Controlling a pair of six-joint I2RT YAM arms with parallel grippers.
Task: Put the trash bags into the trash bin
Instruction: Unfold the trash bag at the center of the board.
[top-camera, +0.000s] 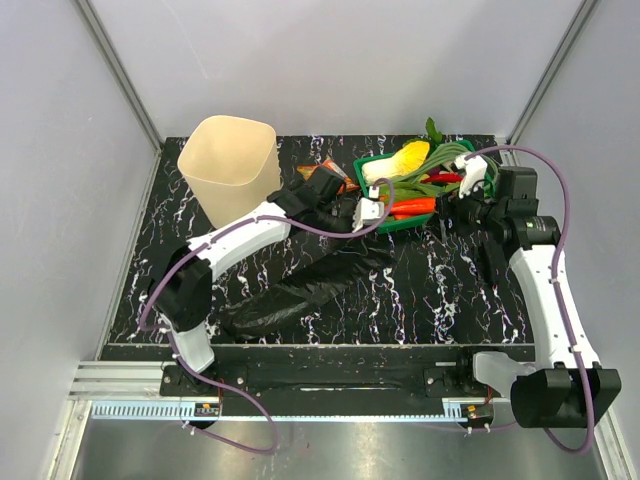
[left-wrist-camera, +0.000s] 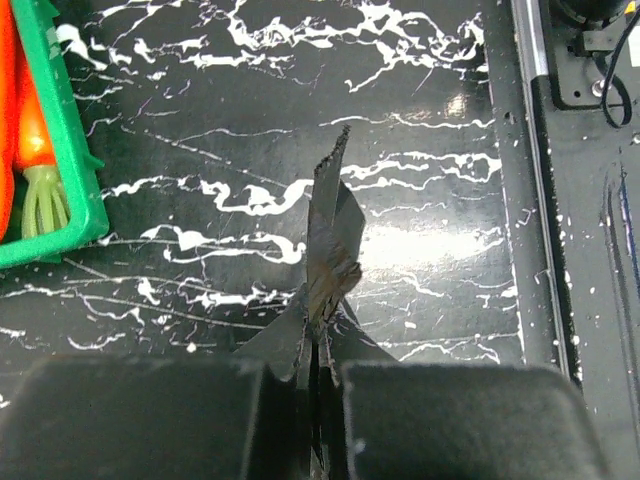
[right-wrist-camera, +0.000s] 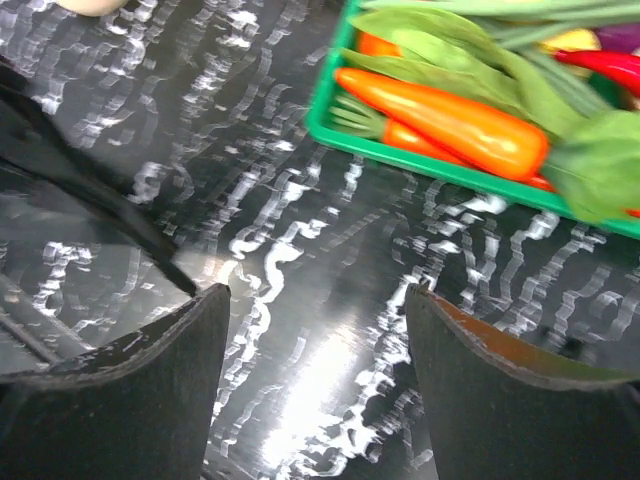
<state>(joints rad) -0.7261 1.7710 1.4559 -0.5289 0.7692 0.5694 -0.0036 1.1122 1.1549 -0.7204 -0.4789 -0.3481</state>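
The cream trash bin stands upright at the back left of the table. A black trash bag lies stretched across the middle of the table. One end of it rises to my left gripper. In the left wrist view that gripper is shut on a crinkled fold of the trash bag. My right gripper hovers beside the green tray, and in its wrist view it is open with only bare table between the fingers. The bag's edge shows to its left.
A green tray of vegetables sits at the back right, with carrots near its rim. An orange snack wrapper lies between the bin and the tray. The tray's corner is just right of my left gripper.
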